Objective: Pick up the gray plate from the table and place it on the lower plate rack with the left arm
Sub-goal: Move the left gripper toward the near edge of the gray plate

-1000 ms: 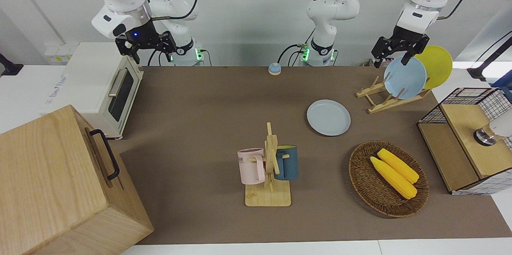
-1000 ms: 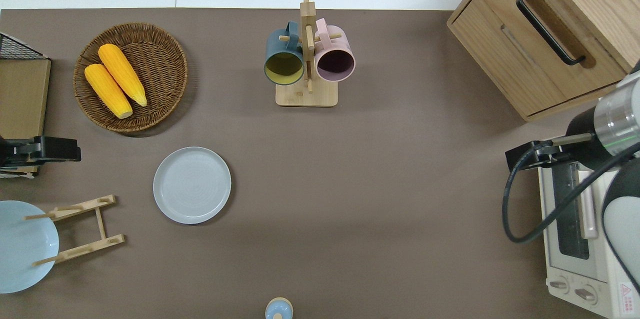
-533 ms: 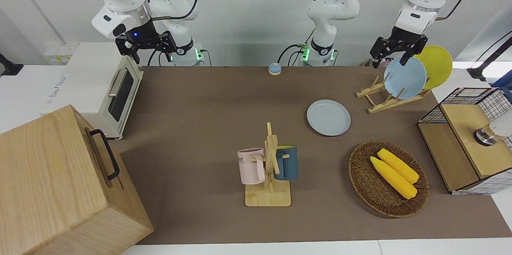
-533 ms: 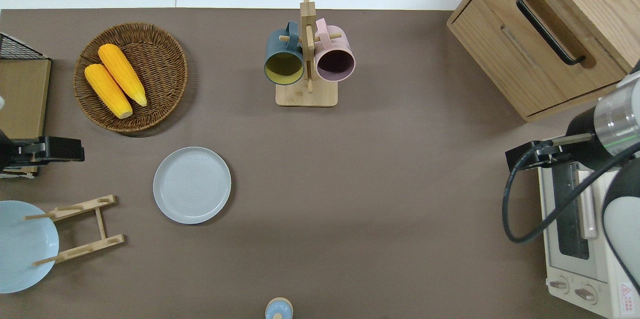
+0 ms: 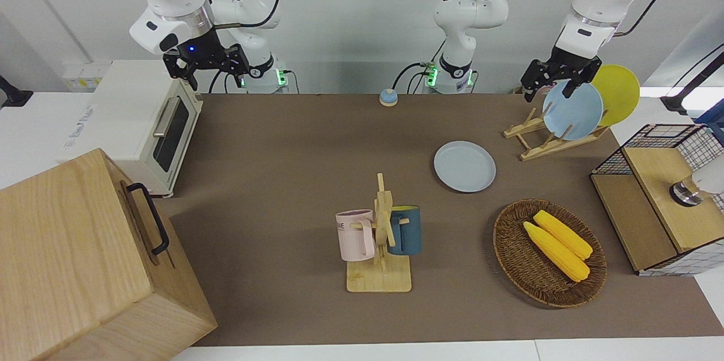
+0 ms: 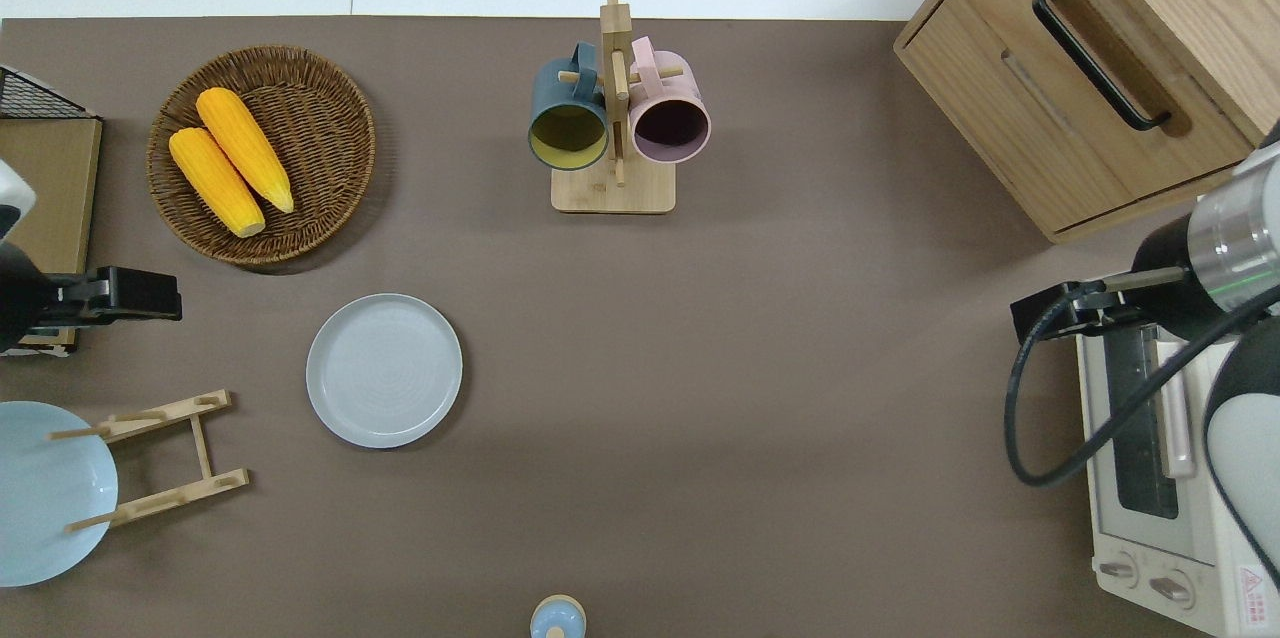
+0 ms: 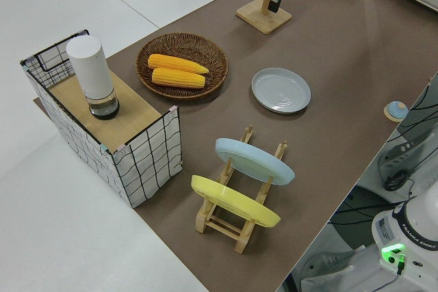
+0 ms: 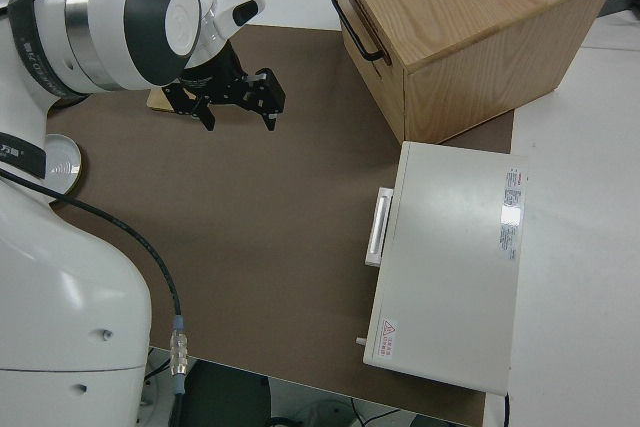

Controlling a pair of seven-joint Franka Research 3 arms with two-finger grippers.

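Gray plate (image 6: pixel 384 370) apart from left gripper (image 6: pixel 150 292)

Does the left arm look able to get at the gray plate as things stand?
Probably yes: the gray plate lies flat on open table with nothing on it, and the left pincer is up in the air with its way free.

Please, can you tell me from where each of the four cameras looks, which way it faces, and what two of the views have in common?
Front view: across the table, facing the robots; both arms show, left gripper over the sky-blue plate.
Overhead view: straight down; the gray plate lies on the table; arms at the edges.
Left side view: raised, at the left arm's end, along the lower plate rack; an arm's base shows.
Right side view: beside the parked right arm; right gripper open.
Shared: front, overhead and left side views all show the gray plate.
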